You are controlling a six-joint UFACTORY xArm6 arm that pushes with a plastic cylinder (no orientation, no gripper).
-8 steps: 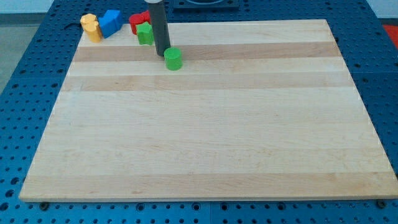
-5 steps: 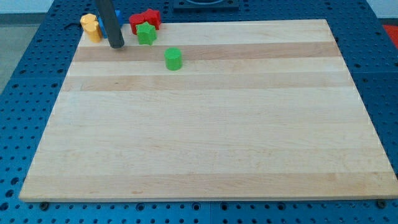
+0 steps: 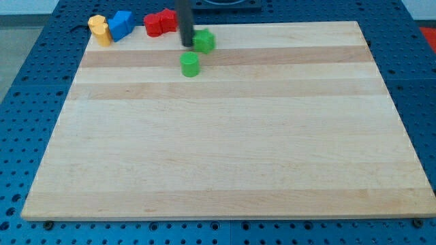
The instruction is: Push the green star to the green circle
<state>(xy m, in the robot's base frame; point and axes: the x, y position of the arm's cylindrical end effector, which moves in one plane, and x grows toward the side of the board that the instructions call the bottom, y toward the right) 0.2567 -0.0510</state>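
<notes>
The green star [image 3: 204, 41] lies near the view's top, up and to the right of the green circle [image 3: 190, 64], with a small gap between them. My tip [image 3: 187, 45] sits right against the star's left side, above the circle. The rod rises from there out of the view's top and is blurred by motion.
Red blocks [image 3: 159, 22] sit at the top edge of the wooden board [image 3: 225, 136], left of the rod. A blue block [image 3: 121, 24] and a yellow block [image 3: 100, 30] sit in the top left corner. The board lies on a blue perforated table.
My tip swung from left of the star over to its left side and shoved it right, from about the red blocks to up and right of the circle. The circle stayed put.
</notes>
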